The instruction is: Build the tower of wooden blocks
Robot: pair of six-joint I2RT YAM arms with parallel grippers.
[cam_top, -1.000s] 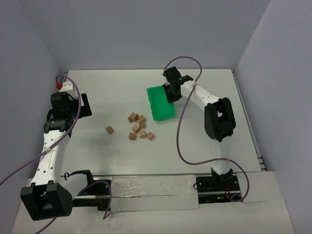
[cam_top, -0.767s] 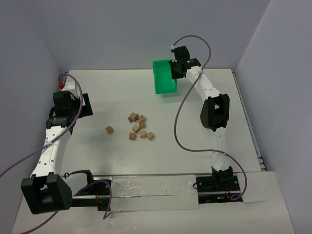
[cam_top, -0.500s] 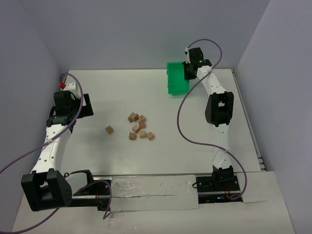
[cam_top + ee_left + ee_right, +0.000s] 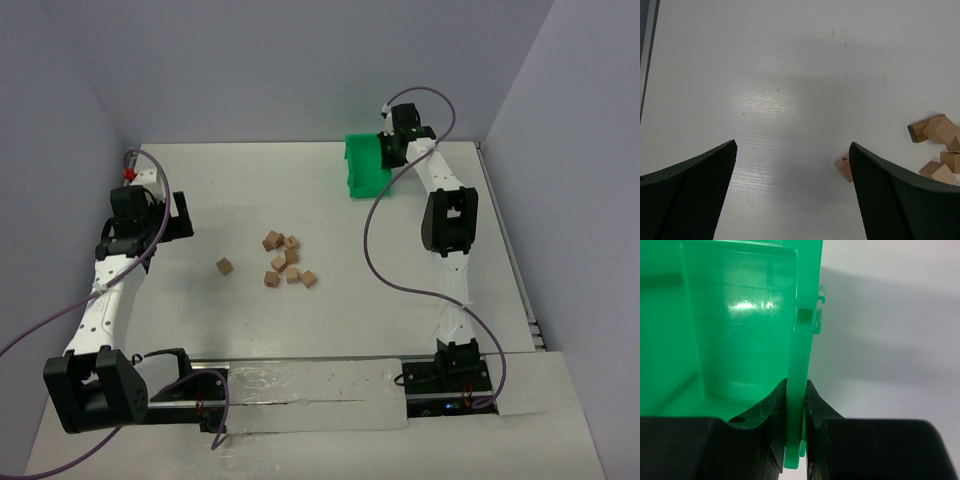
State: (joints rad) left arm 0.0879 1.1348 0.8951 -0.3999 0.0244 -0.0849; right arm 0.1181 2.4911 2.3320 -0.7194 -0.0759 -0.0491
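Pinching right gripper (image 4: 796, 390): clenched on green plastic bin (image 4: 735, 325) wall
left gripper (image 4: 792, 146): spread wide, empty, near small tan wooden cubes (image 4: 940, 129)

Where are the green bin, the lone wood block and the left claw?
green bin (image 4: 362, 172), overhead view, its side wall.
lone wood block (image 4: 225, 266), overhead view, its top face.
left claw (image 4: 792, 145), left wrist view, midway between fingertips.
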